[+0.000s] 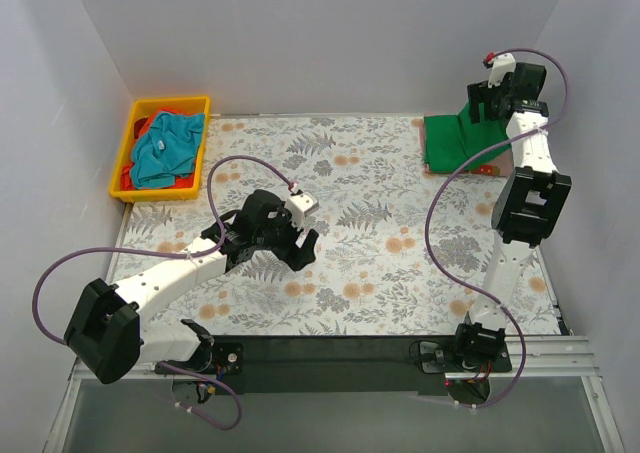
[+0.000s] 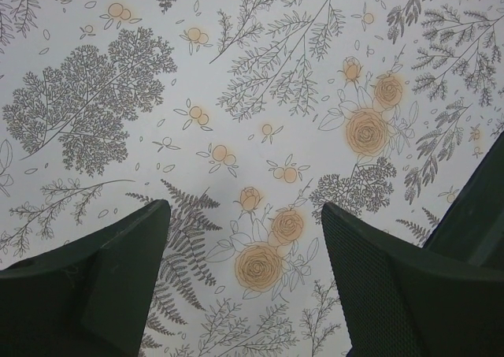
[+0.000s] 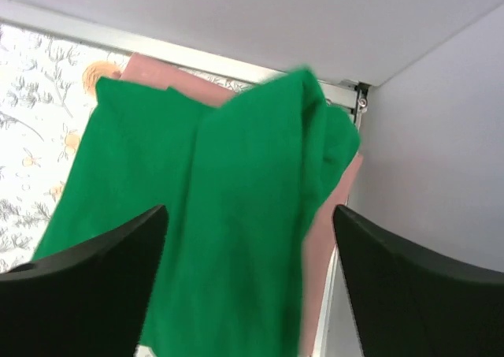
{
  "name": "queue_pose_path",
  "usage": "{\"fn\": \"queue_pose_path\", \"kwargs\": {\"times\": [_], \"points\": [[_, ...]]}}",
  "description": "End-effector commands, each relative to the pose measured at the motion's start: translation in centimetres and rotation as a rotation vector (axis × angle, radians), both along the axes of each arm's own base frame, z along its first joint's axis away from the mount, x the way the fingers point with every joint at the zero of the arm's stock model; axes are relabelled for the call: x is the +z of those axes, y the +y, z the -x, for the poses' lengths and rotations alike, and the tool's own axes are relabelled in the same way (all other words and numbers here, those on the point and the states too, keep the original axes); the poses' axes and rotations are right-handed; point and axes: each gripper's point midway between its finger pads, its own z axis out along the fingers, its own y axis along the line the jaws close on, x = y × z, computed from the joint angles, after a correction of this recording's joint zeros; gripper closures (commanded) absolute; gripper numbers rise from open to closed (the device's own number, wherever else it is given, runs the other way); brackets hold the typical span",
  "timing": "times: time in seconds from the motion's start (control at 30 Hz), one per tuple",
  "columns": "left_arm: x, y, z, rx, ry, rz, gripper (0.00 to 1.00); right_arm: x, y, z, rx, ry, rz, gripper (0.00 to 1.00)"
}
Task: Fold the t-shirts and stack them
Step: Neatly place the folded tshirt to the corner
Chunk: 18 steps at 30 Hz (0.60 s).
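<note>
A folded bright green t-shirt (image 1: 455,143) lies at the table's far right corner on a dusty pink one, whose edge (image 3: 324,247) shows in the right wrist view under the green cloth (image 3: 228,215). My right gripper (image 3: 248,215) is open and empty, above the green shirt; in the top view it (image 1: 495,103) hangs over the pile's right side. A teal t-shirt (image 1: 168,145) lies over a red one (image 1: 128,178) in the yellow bin. My left gripper (image 1: 295,241) is open and empty over the floral cover, its fingers (image 2: 94,286) wide apart.
The yellow plastic bin (image 1: 138,108) stands at the far left corner. The floral table cover (image 1: 370,233) spreads between the arms. White walls close the back and both sides. The right arm's cable (image 1: 440,203) loops over the cover.
</note>
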Motion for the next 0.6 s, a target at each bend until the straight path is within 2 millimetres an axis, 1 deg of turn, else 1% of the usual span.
{"fn": "queue_pose_path", "kwargs": {"times": [0.0,0.1,0.17,0.23,0.27,0.3,0.37,0.4,0.43,0.47,0.5,0.53,0.57], "points": [[1.7,0.1,-0.7,0.015,-0.040,0.010,0.23,2.1,-2.0,-1.3,-0.066,-0.090,0.069,0.02],[2.0,0.0,-0.6,0.017,-0.035,0.020,0.23,3.5,-2.1,-1.2,-0.065,-0.115,0.075,0.02],[2.1,0.0,-0.6,0.019,-0.032,0.022,0.22,4.1,-1.8,-1.1,-0.045,-0.125,0.073,0.02],[2.5,0.0,-0.6,0.026,-0.027,0.033,0.22,5.3,-1.4,-0.8,-0.031,-0.145,0.067,0.02],[2.7,0.1,-0.8,0.034,-0.025,0.040,0.19,5.4,-1.3,-0.7,-0.024,-0.143,0.063,0.02],[2.9,0.0,-0.7,0.029,-0.018,0.054,0.17,6.1,-1.0,-0.4,-0.014,-0.154,0.063,0.02],[3.5,0.0,-0.5,0.032,0.000,0.082,0.12,6.5,-0.3,0.0,0.011,-0.156,0.048,0.02],[3.8,0.0,-0.4,0.031,0.007,0.095,0.10,6.8,0.1,0.3,0.023,-0.154,0.041,0.02],[4.0,-0.2,0.1,0.022,0.037,0.111,0.09,7.2,0.5,0.6,0.038,-0.152,0.033,0.02],[4.3,-0.2,0.2,0.026,0.051,0.120,0.09,6.7,1.8,1.2,0.072,-0.118,0.013,0.02],[5.1,-0.4,0.1,0.025,0.057,0.134,0.08,7.5,2.5,1.8,0.091,-0.117,0.006,0.02],[5.0,-0.1,0.4,0.038,0.093,0.115,0.08,7.6,3.2,2.4,0.111,-0.102,-0.005,0.02],[4.8,0.0,0.2,0.071,0.136,0.108,0.08,7.2,4.7,3.5,0.151,-0.059,-0.030,0.02]]}}
